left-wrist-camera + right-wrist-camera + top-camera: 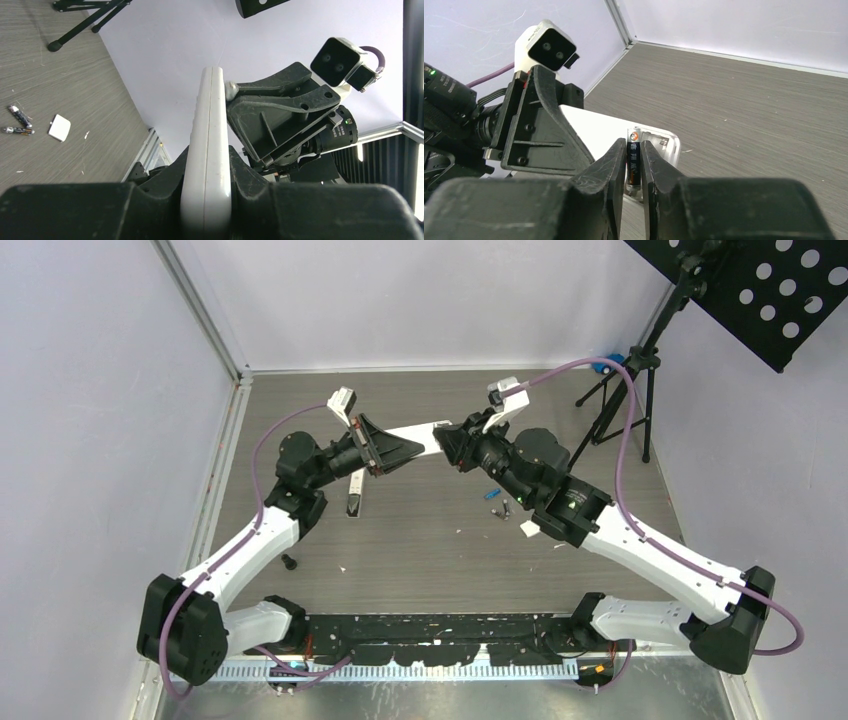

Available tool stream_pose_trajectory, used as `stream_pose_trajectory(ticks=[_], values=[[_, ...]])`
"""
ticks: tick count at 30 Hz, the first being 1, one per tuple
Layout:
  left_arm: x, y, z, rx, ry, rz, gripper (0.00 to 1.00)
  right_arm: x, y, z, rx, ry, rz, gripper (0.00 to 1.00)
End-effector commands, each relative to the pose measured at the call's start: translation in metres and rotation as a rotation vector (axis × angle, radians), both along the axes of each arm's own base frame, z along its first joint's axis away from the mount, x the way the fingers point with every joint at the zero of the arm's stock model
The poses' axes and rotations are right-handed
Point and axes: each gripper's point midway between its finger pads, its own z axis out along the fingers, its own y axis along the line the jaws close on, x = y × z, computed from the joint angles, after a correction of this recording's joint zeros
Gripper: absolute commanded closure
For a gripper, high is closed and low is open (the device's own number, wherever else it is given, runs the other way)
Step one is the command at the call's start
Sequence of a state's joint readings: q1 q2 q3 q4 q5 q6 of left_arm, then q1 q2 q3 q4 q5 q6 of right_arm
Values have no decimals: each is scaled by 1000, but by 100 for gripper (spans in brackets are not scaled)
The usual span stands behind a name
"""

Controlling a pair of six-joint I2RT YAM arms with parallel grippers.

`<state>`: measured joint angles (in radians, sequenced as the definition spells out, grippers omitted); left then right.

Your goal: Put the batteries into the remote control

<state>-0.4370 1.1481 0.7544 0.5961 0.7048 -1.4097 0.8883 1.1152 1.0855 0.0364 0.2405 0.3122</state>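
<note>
My left gripper is shut on a white remote control, holding it in the air edge-on over the table's middle. The right gripper meets the remote's free end. A dark battery with an orange mark lies in the remote's open compartment, between the right fingers. The jaws stand slightly apart on either side of it. Two more batteries lie on the table below the right wrist, also in the left wrist view.
A second, dark-and-white remote lies on the table under the left arm. A small white cover lies beside the right forearm. A black knob sits near the left arm, and a black tripod stands at the back right.
</note>
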Motion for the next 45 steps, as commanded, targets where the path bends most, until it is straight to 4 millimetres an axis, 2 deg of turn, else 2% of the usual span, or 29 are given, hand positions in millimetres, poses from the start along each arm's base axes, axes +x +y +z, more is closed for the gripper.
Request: stream_pose_trajectory(ticks=[1, 11, 17, 28, 31, 37, 45], values=[[-12, 3, 38, -90, -116, -25, 100, -4, 5, 2, 0, 3, 30, 74], [-7, 5, 43, -143, -58, -9, 100, -3, -4, 8, 38, 17, -13, 71], [-5, 4, 36, -156, -2, -11, 100, 7, -14, 15, 55, 4, -97, 79], [0, 5, 33, -230, 101, -24, 100, 21, -8, 7, 53, 14, -140, 82], [2, 6, 32, -248, 113, -18, 100, 21, -9, 4, 61, 29, -147, 80], [5, 6, 30, -268, 137, -16, 100, 20, -12, 6, 94, 42, -163, 67], [7, 5, 26, -264, 137, -13, 100, 16, -13, 17, 145, 61, -153, 70]])
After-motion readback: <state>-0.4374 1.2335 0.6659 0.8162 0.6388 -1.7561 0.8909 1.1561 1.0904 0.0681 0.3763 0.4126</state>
